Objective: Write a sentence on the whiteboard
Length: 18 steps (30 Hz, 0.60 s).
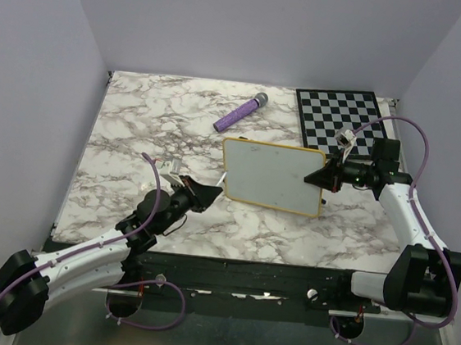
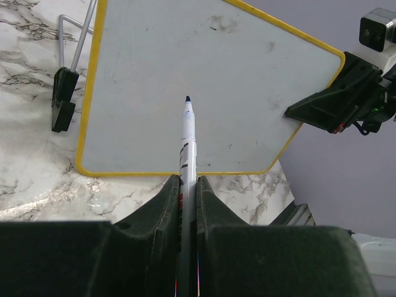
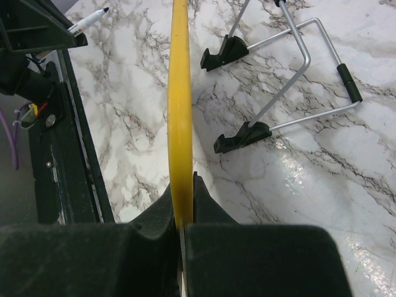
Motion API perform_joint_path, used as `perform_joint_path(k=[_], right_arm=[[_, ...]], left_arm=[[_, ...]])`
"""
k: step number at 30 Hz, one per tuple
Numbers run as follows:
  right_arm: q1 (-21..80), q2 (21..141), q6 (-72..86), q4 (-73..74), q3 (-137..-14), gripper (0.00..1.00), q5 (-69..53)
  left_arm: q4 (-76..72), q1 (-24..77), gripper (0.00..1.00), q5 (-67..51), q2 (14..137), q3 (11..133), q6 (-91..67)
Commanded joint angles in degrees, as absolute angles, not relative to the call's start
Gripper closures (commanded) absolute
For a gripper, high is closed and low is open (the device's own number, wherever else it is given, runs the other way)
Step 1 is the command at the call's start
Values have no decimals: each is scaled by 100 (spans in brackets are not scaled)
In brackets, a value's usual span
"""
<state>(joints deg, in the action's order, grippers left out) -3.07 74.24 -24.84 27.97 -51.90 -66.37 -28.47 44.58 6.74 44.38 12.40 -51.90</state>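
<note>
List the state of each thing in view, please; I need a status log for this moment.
whiteboard, held up at a tilt, no lettering, faint smudges only
marker, uncapped, blue tip aimed at the whiteboard, contact unclear
left gripper, shut on the marker
right gripper, shut on the whiteboard's yellow edge
purple cylinder, lying on its side, untouched
checkered board, lying flat at the far right corner

A robotics lab test cell: plain pale walls box in a marble-patterned worktop, with two white-and-black robot arms, left and right, bolted to a black rail at its near edge. They trail purple cables, and the right one holds up a whiteboard; unrelated props lie about: a chessboard and a purple toy microphone
</note>
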Motion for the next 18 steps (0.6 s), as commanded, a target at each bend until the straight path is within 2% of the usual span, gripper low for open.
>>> perform_joint_path(k=[1, 18], right_arm=[[-316, 7471, -2558, 2865, -5203, 99, -6442], [-316, 7462, -2549, 2865, -5203, 99, -6478]], left_arm=[[-3111, 4421, 100, 834, 4474, 1187, -5300], [-2892, 4421, 100, 1108, 4412, 1213, -5537]])
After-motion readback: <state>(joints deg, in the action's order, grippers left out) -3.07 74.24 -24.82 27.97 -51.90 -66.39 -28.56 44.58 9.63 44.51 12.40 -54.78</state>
